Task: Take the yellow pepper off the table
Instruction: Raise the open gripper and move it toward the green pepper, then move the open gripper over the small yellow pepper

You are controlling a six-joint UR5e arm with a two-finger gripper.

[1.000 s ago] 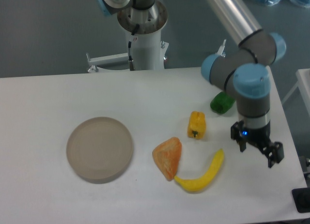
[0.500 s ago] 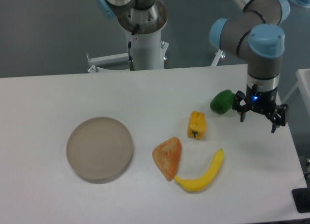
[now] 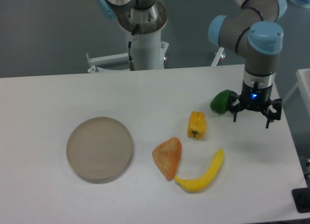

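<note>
A white desk (image 3: 72, 93) with a rounded corner fills most of the view, and behind it there is a grey floor and the white base column of the arm. On the desk lies the yellow pepper (image 3: 196, 124), a little right of the middle, with its small dark stem toward the camera. A green pepper (image 3: 221, 101) lies further back and to the right of it. Nearer the camera are an orange wedge-shaped piece (image 3: 167, 157) and a long curved yellow piece (image 3: 202, 172); they seem to touch at the wedge's near tip. A round beige plate (image 3: 100, 148) stands well apart on the left.

The claw (image 3: 251, 116) hangs over the right part of the desk, just beside the green pepper, pointing down. Its fingers are spread and hold nothing. It is apart from the yellow pepper, to the right of it.

I judge the step in hand is the approach: the pepper is not yet grasped. The next move calls for bringing the claw left until it is above the yellow pepper, keeping the fingers spread, then lowering around its lobed sides and closing. The green pepper is close, so the path should avoid pushing it.

Compared with half a second ago, the claw has moved slightly left and turned a little, and the arm's upper joints have shifted. One second ago it was nearer the camera, by the desk's right edge. The objects on the desk have not moved.
</note>
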